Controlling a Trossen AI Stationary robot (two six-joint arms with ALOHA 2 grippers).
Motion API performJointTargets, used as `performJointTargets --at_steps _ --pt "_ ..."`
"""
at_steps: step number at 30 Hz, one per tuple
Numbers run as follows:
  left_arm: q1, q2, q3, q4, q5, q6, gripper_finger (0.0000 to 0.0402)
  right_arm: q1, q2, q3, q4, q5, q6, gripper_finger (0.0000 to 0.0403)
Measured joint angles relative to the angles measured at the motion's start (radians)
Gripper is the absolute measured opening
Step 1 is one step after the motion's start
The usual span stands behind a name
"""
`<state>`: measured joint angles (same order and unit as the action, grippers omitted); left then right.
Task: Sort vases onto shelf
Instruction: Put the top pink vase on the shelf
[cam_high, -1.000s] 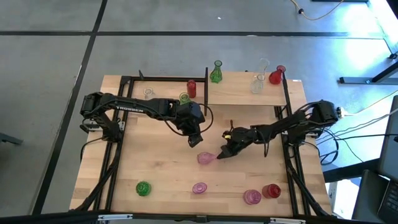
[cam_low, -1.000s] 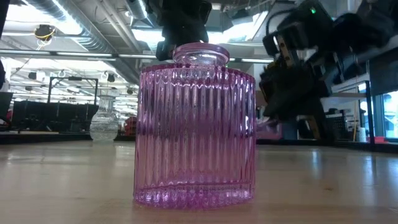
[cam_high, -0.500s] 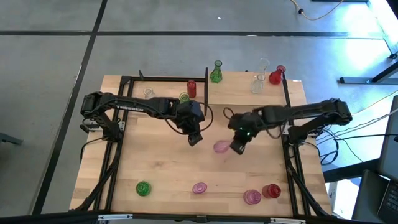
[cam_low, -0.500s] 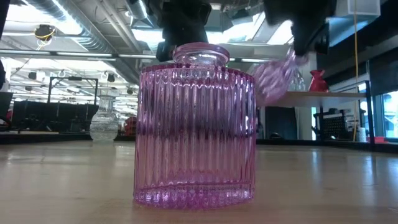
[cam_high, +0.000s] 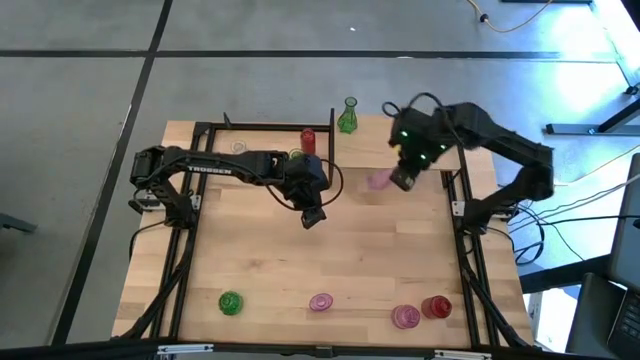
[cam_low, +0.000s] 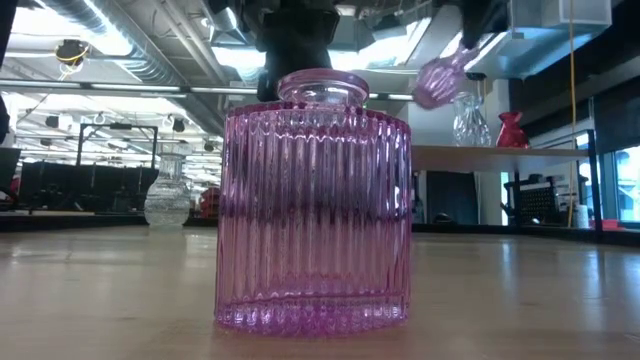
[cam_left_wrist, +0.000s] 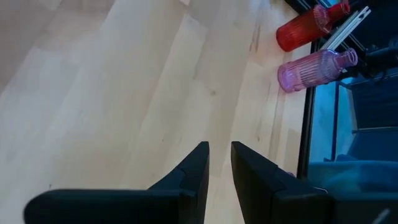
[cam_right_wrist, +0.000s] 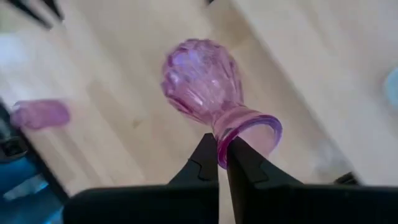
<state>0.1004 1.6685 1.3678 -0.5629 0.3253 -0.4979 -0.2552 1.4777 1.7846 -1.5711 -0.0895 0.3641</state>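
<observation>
Carried up from the middle of the table since the earlier frames, the pink bulbous vase (cam_high: 378, 181) is now held in the air at the front edge of the shelf (cam_high: 362, 150) by the right gripper (cam_high: 402, 178). Its flared rim is pinched between the nearly closed fingers (cam_right_wrist: 208, 158), as the right wrist view shows. The vase is tilted, its long axis slanting with the round body downward and away from the gripper and the mouth toward the fingers; in the low view it hangs above the shelf board beside a clear vase (cam_low: 470, 120) and a red vase (cam_low: 511, 130). The left gripper (cam_high: 312, 216) is kept over the table's middle, its jaws a narrow gap apart with nothing between them.
</observation>
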Motion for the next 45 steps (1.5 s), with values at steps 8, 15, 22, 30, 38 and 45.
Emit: performJointTargets --at_steps 8,15,22,30,38,45 --pt "0.018 -0.001 0.0 0.004 -0.025 0.011 0.0066 -0.047 0.118 0.094 -0.004 0.056 -0.084 0.0" --pt "0.022 -0.07 0.011 0.091 -0.264 0.267 0.0066 -0.03 0.118 0.086 -0.001 -0.015 -0.086 0.0" --pt "-0.005 -0.083 0.012 0.227 -0.226 0.451 0.0067 -0.03 0.109 0.086 0.006 -0.102 -0.085 0.0" --pt "-0.03 -0.083 0.011 0.358 -0.241 0.487 0.0121 -0.009 0.069 0.086 0.131 -0.135 -0.053 0.0" --pt "-0.029 -0.082 0.011 0.388 -0.366 0.453 0.0204 0.074 0.126 0.087 0.185 -0.115 -0.063 0.0" --pt "-0.029 -0.082 0.01 0.318 -0.364 0.4 0.0234 0.095 0.145 0.086 0.26 -0.139 -0.084 0.0"
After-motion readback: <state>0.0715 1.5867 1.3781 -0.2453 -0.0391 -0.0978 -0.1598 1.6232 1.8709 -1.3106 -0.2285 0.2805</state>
